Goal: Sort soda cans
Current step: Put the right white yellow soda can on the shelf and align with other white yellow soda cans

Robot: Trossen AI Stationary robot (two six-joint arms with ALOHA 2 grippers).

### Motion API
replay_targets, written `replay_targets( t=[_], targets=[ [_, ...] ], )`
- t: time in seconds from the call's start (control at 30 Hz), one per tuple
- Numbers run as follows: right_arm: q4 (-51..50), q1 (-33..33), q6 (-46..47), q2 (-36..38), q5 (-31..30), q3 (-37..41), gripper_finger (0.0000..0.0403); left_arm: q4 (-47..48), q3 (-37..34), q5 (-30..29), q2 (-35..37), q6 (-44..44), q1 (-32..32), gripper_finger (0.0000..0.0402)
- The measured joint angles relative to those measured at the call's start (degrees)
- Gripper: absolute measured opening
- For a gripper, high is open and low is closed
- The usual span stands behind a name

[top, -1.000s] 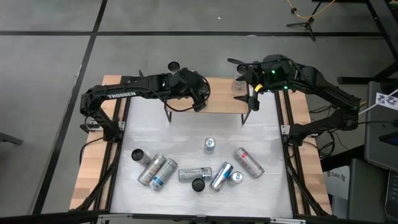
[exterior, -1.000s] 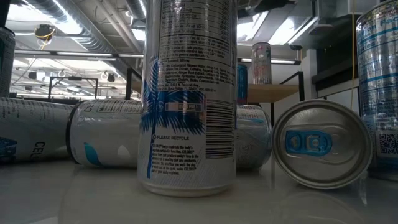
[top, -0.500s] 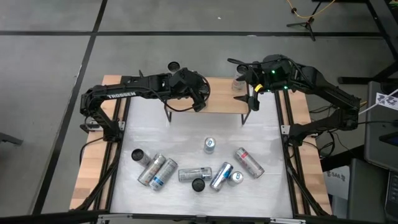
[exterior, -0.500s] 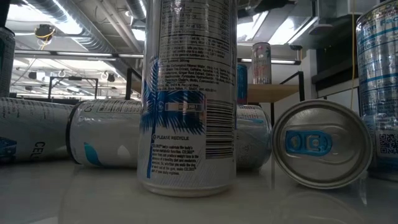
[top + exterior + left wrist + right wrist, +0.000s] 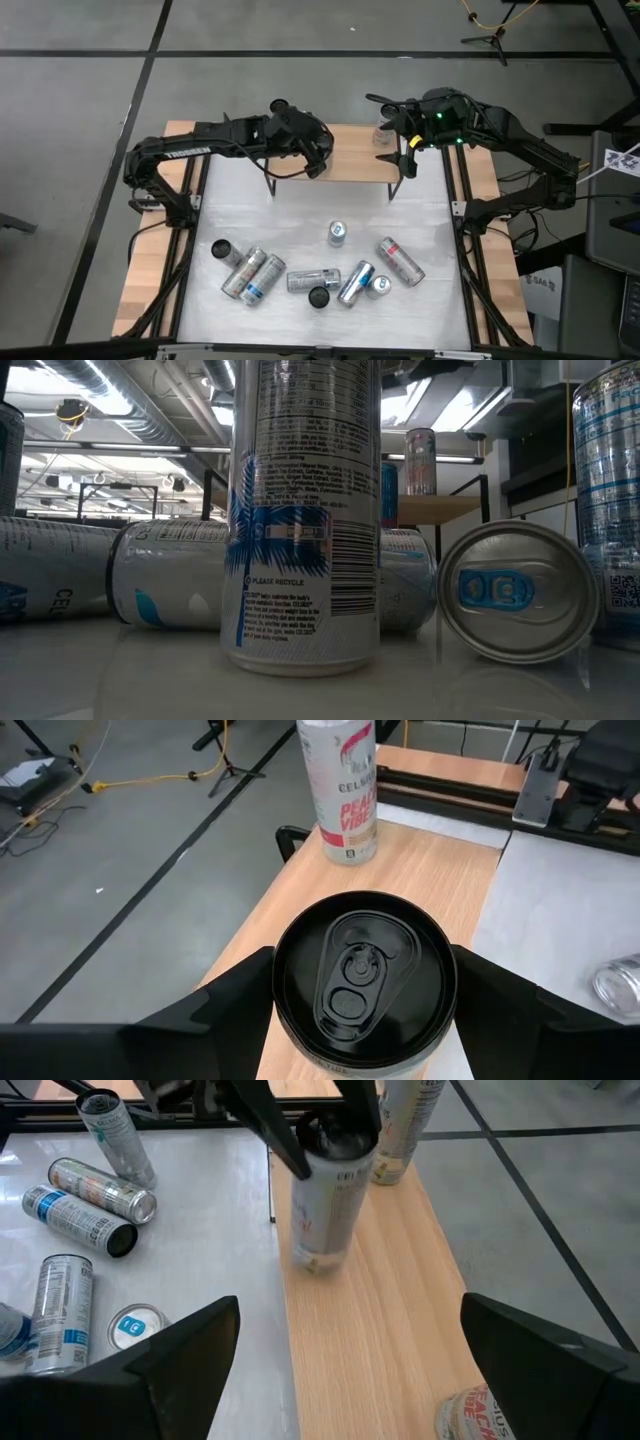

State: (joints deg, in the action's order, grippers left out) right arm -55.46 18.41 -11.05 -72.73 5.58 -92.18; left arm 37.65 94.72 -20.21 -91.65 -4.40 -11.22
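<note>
A wooden shelf (image 5: 350, 165) spans the table's far side. My left gripper (image 5: 313, 158) is over its left part, shut on a silver can with a dark top (image 5: 365, 985), which also shows in the right wrist view (image 5: 322, 1195). A peach-labelled can (image 5: 343, 785) stands on its base near the shelf's right end (image 5: 383, 133). Another dark-topped can (image 5: 280, 105) stands at the shelf's left end. My right gripper (image 5: 350, 1380) is open and empty over the shelf's right part (image 5: 402, 160). Several silver cans lie or stand on the white table, one with red marks (image 5: 400, 260). My left gripper pinches the can's wall just below its dark rim (image 5: 285, 1020), one finger (image 5: 270, 1130) on each side. The fingers come from above, slanting down. The can hangs nearly upright below them, its base (image 5: 315, 1263) at the shelf top; whether it rests there I cannot tell.
On the table, a few cans stand upright (image 5: 337, 233) and several lie in a row toward the near edge (image 5: 300, 280). In the low view an upright can (image 5: 305, 510) and a lying can's top (image 5: 510, 590) fill the foreground. Dark rails (image 5: 465, 200) flank the table.
My left gripper has shifted a little, still shut on the dark-topped can, which stays nearly upright at the shelf.
</note>
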Motion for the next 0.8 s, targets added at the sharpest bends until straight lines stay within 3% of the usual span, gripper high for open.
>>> replay_targets(
  t=[0.37,0.8],
  targets=[
    [0.0,0.0,0.0,0.0,0.0,0.0,0.0376,4.9,0.0,-1.5,5.1,0.0,0.0,0.0246],
    [-0.1,0.0,0.0,0.0,0.0,0.0,0.0376,18.4,0.0,-7.4,12.6,-1.6,0.0,0.0246]
  ],
)
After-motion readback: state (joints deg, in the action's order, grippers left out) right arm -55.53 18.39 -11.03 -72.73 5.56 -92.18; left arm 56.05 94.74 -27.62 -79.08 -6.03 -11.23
